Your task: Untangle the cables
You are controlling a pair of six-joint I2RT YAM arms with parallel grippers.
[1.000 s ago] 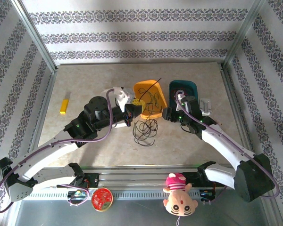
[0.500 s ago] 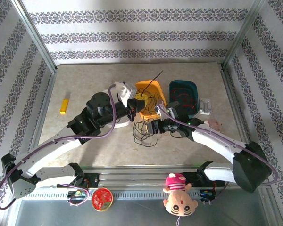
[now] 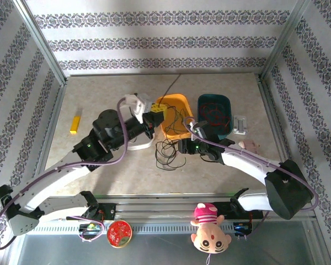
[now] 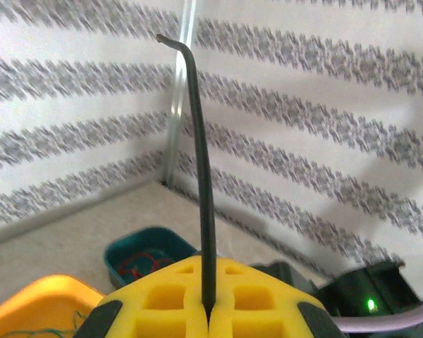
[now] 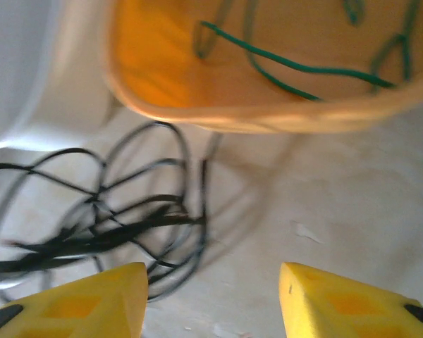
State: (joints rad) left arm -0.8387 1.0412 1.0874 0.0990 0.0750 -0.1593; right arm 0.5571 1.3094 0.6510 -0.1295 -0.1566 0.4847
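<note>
From the top external camera, the left gripper (image 3: 154,114) sits over the back-left rim of the orange plastic tub (image 3: 182,102), its yellow fingers clamped together on a thin black cable (image 3: 170,87). The cable's free end pokes up toward the back wall. A loose tangle of thin black cables (image 3: 168,153) lies on the beige table (image 3: 99,94) just in front of the tub. The right gripper (image 3: 181,146) is low at the tangle's right edge. The teal plastic tub (image 3: 215,97) beside the orange one holds red cables (image 3: 212,116).

The left wrist camera confirms the pinch. The black cable (image 4: 203,176) rises stiffly from the seam of the left gripper (image 4: 210,296), whose jaws are shut with no gap. The teal tub (image 4: 120,250) is behind it.

In the right wrist camera, the right gripper (image 5: 211,299) is spread wide with nothing between its yellow fingertips (image 5: 84,299). The black tangle (image 5: 106,218) lies just ahead to its left. The orange tub (image 5: 254,120) holds green cables (image 5: 303,70).

The step appears to be freeing one black strand while the other arm reaches for the knot. To do it well, the right gripper should shift left, drop close to the table and close on a single outer loop, not the dense middle. The left arm should then draw its strand away slowly, along the strand's own line. Strands cross the tub rim, so a fast pull could drag or tip the tub.
</note>
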